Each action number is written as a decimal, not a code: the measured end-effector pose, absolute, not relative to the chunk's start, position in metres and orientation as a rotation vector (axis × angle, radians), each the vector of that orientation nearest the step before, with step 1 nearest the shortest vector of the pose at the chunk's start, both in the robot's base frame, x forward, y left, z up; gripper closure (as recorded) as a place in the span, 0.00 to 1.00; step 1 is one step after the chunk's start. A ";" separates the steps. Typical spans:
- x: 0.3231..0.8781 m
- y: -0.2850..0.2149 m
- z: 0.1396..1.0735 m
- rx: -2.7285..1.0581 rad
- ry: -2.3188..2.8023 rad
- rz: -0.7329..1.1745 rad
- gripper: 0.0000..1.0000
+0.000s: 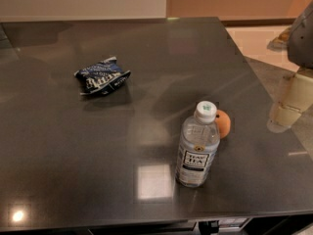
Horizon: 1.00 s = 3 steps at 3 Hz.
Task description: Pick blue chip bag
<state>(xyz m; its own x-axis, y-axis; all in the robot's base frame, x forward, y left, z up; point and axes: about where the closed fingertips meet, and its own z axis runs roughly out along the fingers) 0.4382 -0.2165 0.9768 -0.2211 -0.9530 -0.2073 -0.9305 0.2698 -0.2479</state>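
- Approach step: gripper (288,106) at right edge, fully open.
- Bag (102,76) lies far to its left on the surface (68,151).
- Next: reach across, clear of bottle (198,151).

Near the front of the tabletop (68,160): an upright clear water bottle (197,148), the tallest obstacle here. Just behind the bottle's right shoulder, an orange (224,124), close enough to block a low pass on that side. Well to the bottle's left and farther back, the blue chip bag (101,76), lying flat with bare surface on every side. Between bottle and bag, a wide unobstructed stretch. Right of the bottle, about the tabletop's right edge: the pincer (284,112) and its arm. Bottle and orange near a straight low line from there toward the bag.
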 end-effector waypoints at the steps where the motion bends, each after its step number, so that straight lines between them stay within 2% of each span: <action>1: 0.439 -0.216 0.977 -1.722 2.228 -0.101 0.00; 3: 0.489 -0.185 0.977 -1.718 2.140 -0.049 0.00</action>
